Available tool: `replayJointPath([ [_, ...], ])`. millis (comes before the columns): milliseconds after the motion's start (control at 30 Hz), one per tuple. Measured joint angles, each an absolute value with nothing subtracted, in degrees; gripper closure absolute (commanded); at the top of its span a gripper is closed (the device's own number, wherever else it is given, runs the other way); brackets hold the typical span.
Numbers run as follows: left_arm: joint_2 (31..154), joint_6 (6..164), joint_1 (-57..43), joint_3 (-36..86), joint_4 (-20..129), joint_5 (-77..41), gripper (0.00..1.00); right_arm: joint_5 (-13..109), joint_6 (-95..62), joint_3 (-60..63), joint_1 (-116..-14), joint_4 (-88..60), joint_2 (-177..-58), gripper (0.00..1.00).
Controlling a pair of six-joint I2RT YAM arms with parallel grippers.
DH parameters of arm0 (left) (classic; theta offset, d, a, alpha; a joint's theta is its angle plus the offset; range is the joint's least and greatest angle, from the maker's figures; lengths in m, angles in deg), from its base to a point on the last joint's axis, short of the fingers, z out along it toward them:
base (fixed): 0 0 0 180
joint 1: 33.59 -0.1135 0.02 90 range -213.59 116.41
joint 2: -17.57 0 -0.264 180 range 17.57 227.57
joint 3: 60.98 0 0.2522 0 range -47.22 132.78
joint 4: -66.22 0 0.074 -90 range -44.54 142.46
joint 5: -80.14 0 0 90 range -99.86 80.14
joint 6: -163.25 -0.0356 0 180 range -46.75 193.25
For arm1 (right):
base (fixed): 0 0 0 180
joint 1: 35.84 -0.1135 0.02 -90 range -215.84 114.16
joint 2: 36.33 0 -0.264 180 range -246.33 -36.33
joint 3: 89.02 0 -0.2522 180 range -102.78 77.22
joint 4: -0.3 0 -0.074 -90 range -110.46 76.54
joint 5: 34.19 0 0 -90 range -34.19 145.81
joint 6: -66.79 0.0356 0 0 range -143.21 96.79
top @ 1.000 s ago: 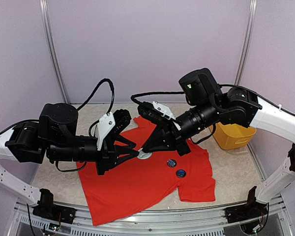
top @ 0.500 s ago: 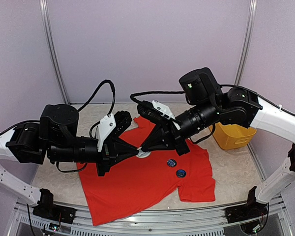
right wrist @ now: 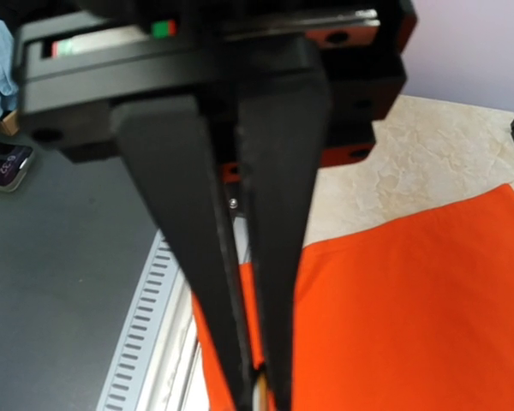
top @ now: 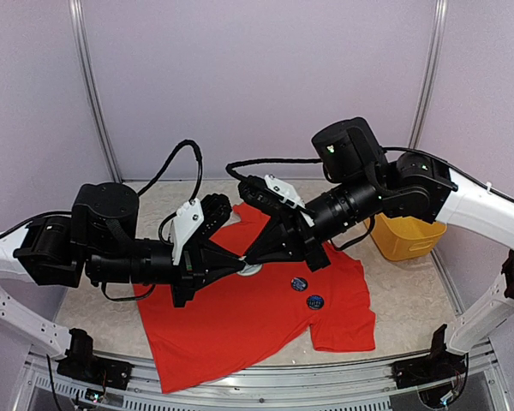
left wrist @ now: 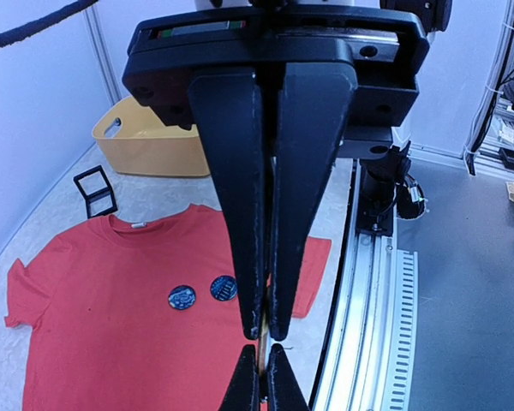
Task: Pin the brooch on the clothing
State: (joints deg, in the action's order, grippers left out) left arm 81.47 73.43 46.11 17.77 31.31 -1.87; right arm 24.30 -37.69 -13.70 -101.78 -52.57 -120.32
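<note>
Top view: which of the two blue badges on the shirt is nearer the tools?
The upper-left badge; the lower-right badge sits farther off.

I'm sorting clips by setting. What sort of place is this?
Probably a robot lab work cell, not a home: plain lilac panel walls, a slotted metal rail along the front, and a red T-shirt laid out flat.

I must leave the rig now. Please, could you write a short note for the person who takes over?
Left gripper: shut on the pale brooch, above the T-shirt.
Right gripper: shut on the same brooch, tip to tip with the left.
T-shirt: spread out below them; two dark blue badges sit on it.
Done: brooch held up by both grippers.
Left: pin it onto the fabric.
</note>
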Motion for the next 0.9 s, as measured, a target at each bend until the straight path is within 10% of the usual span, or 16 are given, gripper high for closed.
replayJointPath([
  [133,80.70,73.39,46.11,16.72,32.64,-1.63,1.00,24.30,-37.73,-13.70,-101.80,-52.20,-120.32,0.94],
  [233,79.39,73.39,46.11,15.02,35.03,-0.82,1.00,25.37,-37.17,-13.57,-101.91,-50.76,-120.21,0.56],
  [367,75.37,73.52,46.13,8.35,43.40,1.41,1.00,29.41,-34.46,-8.01,-101.73,-43.31,-116.04,0.37],
  [900,72.85,69.93,48.12,-9.46,86.17,5.56,1.00,23.10,-11.92,13.47,-99.11,2.13,-109.59,0.33],
])
